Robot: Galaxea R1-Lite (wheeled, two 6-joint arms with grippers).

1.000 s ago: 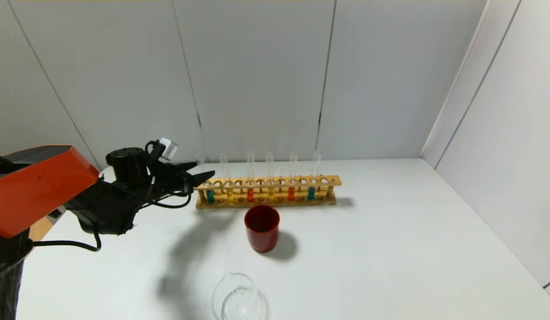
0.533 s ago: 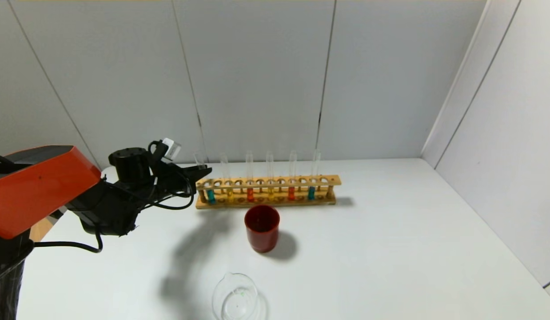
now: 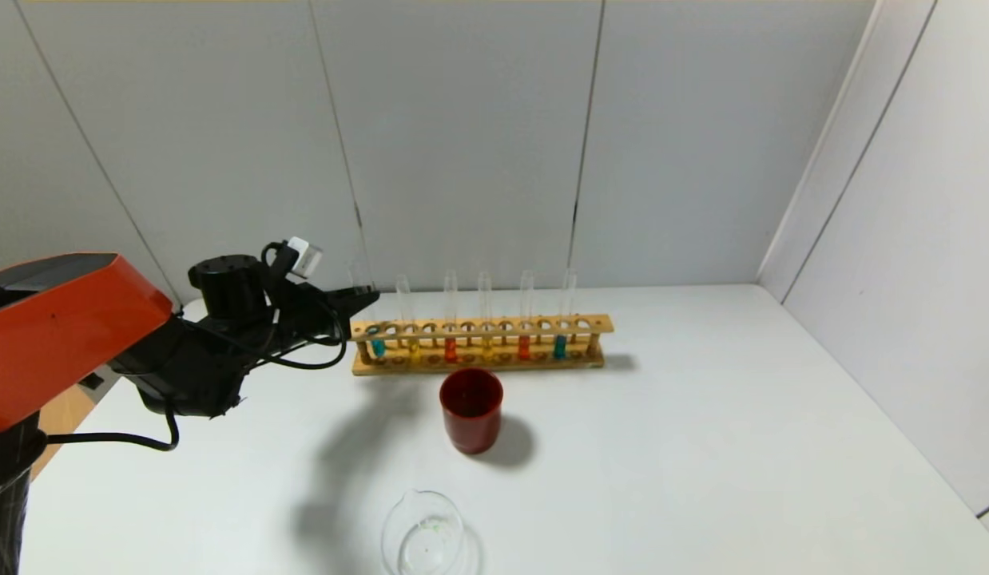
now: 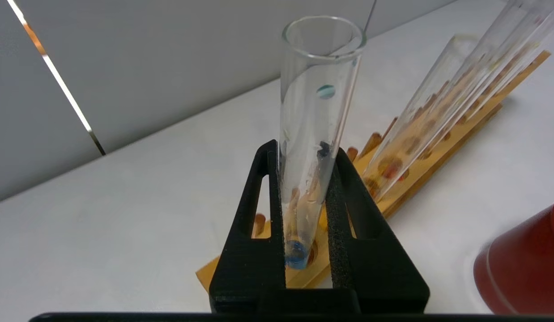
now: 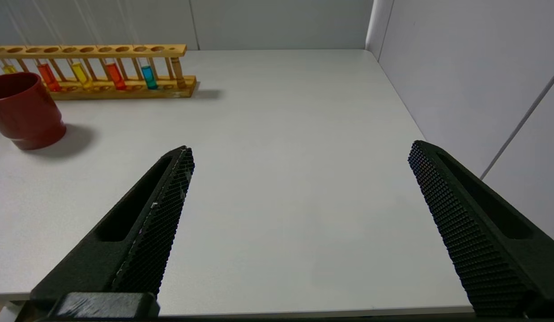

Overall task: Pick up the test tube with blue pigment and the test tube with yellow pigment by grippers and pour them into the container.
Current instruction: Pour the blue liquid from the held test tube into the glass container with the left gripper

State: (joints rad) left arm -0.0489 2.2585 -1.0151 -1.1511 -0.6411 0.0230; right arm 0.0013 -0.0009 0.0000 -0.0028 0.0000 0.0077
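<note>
My left gripper (image 3: 365,300) is shut on the upper part of the test tube with blue pigment (image 3: 377,347), the leftmost tube in the wooden rack (image 3: 478,326). From the left wrist, the clear tube (image 4: 315,89) stands pinched between the black fingers (image 4: 259,214), and its blue bottom is still in the rack. Two tubes with yellow pigment (image 3: 413,347) (image 3: 486,345) and a second blue tube (image 3: 559,346) stand in the rack. The container (image 3: 392,515), a clear beaker, sits at the table's near edge. My right gripper (image 5: 301,150) hangs open over bare table, out of the head view.
A dark red cup (image 3: 471,409) stands between the rack and the beaker. Orange-red tubes (image 3: 450,349) (image 3: 524,346) share the rack. Wall panels rise close behind the rack and along the table's right side.
The left gripper's fingers closed from open onto the leftmost blue tube. The gripper then shifted slightly up and left with the tube leaning in its hole.
</note>
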